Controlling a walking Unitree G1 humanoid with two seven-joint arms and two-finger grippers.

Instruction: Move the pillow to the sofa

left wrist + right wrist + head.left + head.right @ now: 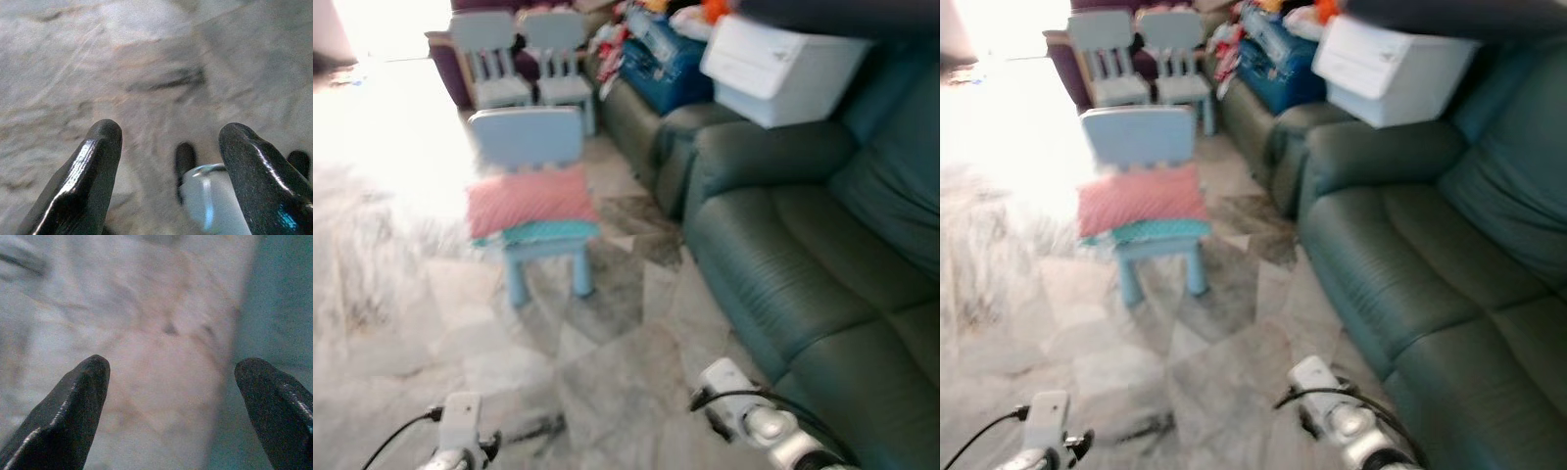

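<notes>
Left eye view shows a pink pillow (530, 201) lying on the seat of a small light-blue chair (530, 140), on top of a teal cushion (548, 232), out on the marble floor (431, 313) and well apart from the dark green sofa (803, 264) along the right (the picture is blurred). Two more small chairs (524, 54) stand farther back. Both arms hang low: the left gripper (166, 166) and the right gripper (171, 401) each have fingers spread wide over bare floor, holding nothing.
</notes>
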